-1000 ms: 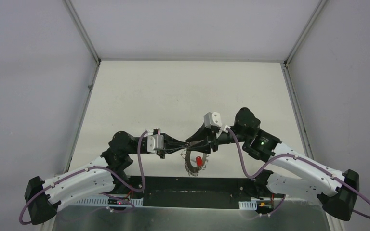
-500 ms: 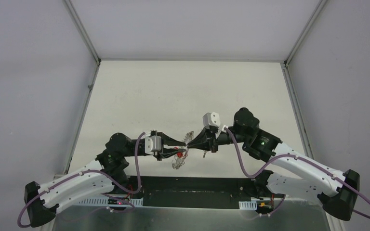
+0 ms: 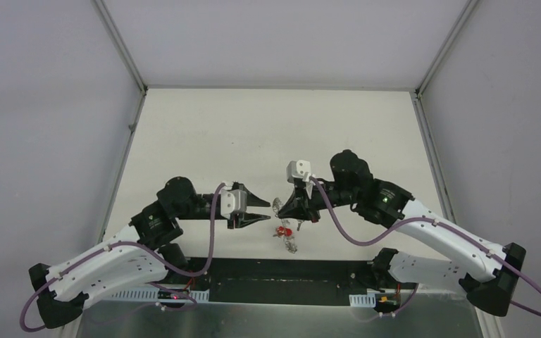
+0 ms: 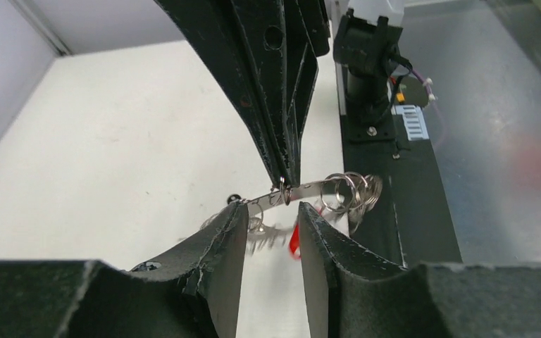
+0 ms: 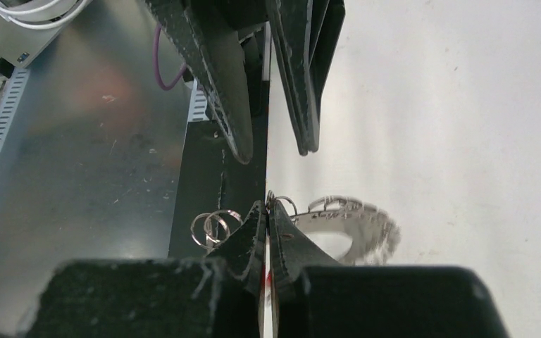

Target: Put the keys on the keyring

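The silvery-grey ring fringed with small wire loops [image 4: 306, 191] is hanging well above the white tabletop [image 3: 268, 134], near its front edge. The red-headed key with its small silver companion [image 3: 282, 231] is dangling under it (whether already threaded, I cannot tell). The right pincer [image 5: 268, 209] is clenching the ring's band, while the left pincer [image 4: 271, 211] is gaping empty just beside it. Threading is seemingly underway; the next move is calling for the left to catch the keys precisely.
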`<action>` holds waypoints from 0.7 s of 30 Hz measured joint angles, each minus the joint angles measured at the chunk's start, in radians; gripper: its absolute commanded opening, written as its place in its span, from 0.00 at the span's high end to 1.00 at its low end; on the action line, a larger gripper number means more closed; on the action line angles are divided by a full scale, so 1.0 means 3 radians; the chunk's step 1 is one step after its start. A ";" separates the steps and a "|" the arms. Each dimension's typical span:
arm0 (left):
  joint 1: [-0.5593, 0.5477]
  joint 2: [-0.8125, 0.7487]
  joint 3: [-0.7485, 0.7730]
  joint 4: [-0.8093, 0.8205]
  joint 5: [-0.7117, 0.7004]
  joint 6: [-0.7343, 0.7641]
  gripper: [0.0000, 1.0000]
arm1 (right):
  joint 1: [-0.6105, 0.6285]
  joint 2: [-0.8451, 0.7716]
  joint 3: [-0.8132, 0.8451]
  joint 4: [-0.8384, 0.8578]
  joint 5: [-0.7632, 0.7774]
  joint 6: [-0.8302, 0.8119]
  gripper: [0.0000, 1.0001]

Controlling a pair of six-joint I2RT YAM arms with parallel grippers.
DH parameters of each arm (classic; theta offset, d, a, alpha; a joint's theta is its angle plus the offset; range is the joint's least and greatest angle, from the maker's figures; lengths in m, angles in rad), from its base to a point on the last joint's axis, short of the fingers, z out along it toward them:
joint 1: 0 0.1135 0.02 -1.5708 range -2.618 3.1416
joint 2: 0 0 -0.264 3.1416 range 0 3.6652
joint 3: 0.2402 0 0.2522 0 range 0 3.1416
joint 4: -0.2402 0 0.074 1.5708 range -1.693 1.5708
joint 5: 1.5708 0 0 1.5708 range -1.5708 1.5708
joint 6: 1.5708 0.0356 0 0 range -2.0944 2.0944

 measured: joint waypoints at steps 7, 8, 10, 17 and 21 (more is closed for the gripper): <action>0.0000 0.0418 0.0209 -0.0343 0.0113 -0.0022 0.77 | 0.0000 0.0257 0.0167 -0.0306 0.0038 0.0009 1.00; 0.0000 0.0443 0.0219 -0.0370 0.0139 -0.0038 0.79 | 0.0000 0.0275 0.0175 -0.0327 0.0039 0.0011 1.00; 0.0000 0.0465 0.0233 -0.0413 0.0163 -0.0055 0.82 | 0.0000 0.0296 0.0183 -0.0366 0.0041 0.0015 1.00; 0.0000 0.0488 0.0251 -0.0488 0.0223 -0.0095 0.87 | 0.0000 0.0301 0.0184 -0.0425 0.0052 0.0029 1.00; 0.0000 0.0535 0.0251 -0.0491 0.0233 -0.0132 0.85 | 0.0000 0.0301 0.0184 -0.0423 0.0052 0.0037 1.00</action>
